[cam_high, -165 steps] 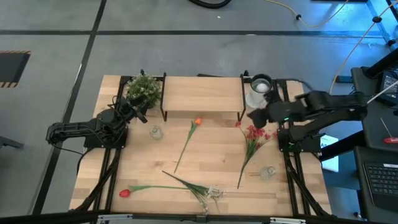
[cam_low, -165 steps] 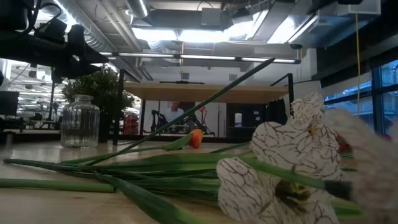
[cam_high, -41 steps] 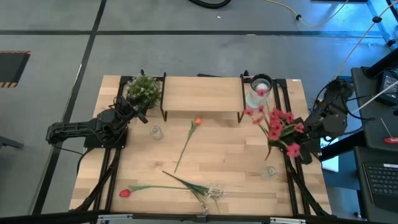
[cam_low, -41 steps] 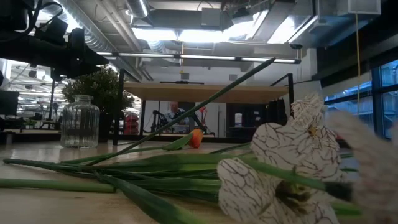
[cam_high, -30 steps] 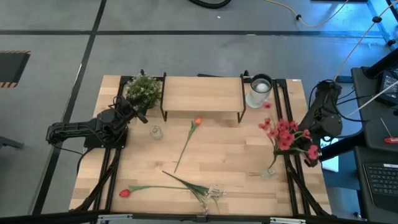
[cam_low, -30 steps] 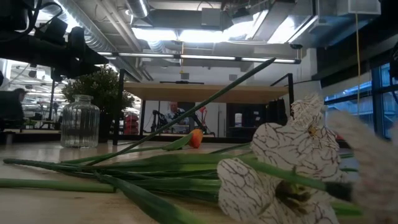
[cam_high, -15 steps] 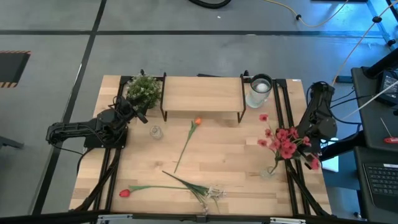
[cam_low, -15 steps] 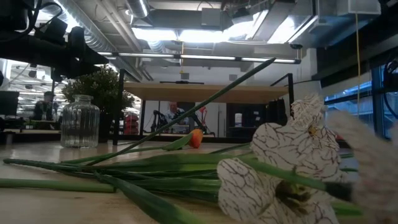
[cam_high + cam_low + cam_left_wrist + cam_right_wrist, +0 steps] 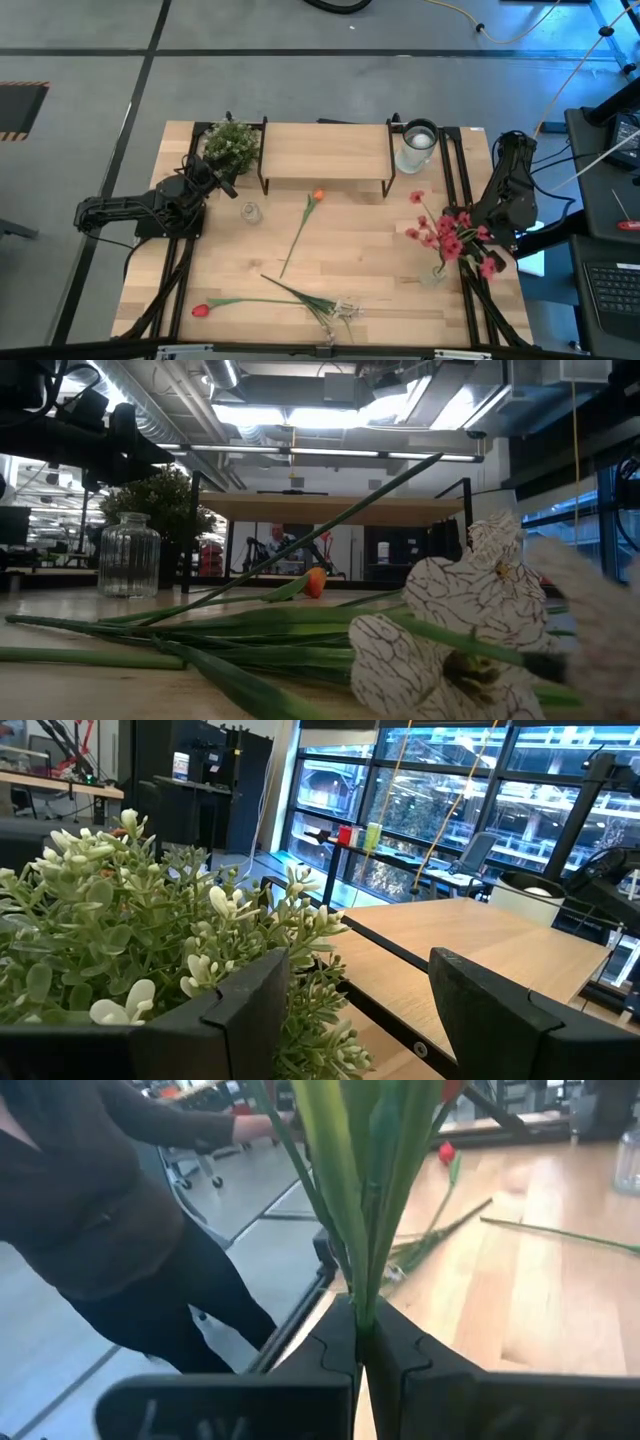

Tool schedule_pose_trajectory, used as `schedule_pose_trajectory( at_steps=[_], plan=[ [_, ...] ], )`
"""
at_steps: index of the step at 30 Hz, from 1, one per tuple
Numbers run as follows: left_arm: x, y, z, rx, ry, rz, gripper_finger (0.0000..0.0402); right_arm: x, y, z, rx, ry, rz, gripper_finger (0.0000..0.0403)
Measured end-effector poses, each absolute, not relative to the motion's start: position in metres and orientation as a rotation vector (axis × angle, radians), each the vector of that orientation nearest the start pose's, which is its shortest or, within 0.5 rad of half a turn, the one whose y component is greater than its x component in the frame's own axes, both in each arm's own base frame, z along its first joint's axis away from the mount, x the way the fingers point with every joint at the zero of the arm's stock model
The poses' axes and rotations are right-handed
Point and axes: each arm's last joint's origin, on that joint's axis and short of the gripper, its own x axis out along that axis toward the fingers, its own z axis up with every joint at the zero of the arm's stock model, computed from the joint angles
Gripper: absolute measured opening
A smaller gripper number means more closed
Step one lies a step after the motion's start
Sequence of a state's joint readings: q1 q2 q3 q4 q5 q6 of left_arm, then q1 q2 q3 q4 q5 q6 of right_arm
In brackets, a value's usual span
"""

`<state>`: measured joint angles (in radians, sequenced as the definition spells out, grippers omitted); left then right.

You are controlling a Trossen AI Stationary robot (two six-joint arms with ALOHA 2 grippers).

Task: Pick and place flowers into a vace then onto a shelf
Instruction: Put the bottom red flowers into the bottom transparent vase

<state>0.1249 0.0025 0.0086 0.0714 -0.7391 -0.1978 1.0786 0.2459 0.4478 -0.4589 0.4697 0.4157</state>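
My right gripper (image 9: 362,1342) is shut on the red small-blossom spray (image 9: 447,238) at the table's right edge. The spray's stem runs down to a small glass vase (image 9: 432,276); whether its tip is inside, I cannot tell. The orange tulip (image 9: 318,196) lies on the table in front of the shelf (image 9: 325,152). The red tulip (image 9: 200,311) and the white-blossom sprig (image 9: 340,310) lie along the near edge. My left gripper (image 9: 224,186) waits open beside the potted plant (image 9: 230,145), touching nothing. My right gripper pinches the spray's bundle of green stems and leaves (image 9: 362,1295) between its two fingers. The bundle runs across the fingers and rises away from them. The spray is lifted off the table, blossoms uppermost, with its lower stem (image 9: 438,262) reaching the small vase.
A second small glass jar (image 9: 249,212) stands left of the orange tulip. A large glass vase (image 9: 417,147) stands at the shelf's right end. A person in dark clothes (image 9: 90,1200) stands beyond the table's edge in the right wrist view.
My right gripper has carried the red spray toward the table's near edge and a little right. The blossoms have swung over the small vase, while the stem's lower end has moved to the vase. The gripper has closed.
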Motion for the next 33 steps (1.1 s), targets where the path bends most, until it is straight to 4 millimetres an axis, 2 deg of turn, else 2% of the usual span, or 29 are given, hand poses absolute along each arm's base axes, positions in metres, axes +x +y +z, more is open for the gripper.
schedule_pose_trajectory(
  at_steps=[4,10,15,20,33],
  plan=[
    [0.086,0.031,0.172,-0.209,-0.161,0.854,0.0235,0.052,0.069,0.242,0.199,0.326,0.549,0.0006],
    [0.086,0.031,0.173,-0.208,-0.161,0.854,0.0235,0.055,0.075,0.211,0.242,0.407,0.508,0.0006],
    [0.086,0.031,0.173,-0.208,-0.161,0.854,0.0235,0.058,0.079,0.198,0.266,0.382,0.513,0.0006],
    [0.086,0.031,0.172,-0.208,-0.160,0.854,0.0235,0.058,0.080,0.196,0.352,0.398,0.488,0.0020],
    [0.086,0.031,0.172,-0.208,-0.160,0.854,0.0235,0.058,0.079,0.195,0.383,0.422,0.475,0.0058]
  ],
)
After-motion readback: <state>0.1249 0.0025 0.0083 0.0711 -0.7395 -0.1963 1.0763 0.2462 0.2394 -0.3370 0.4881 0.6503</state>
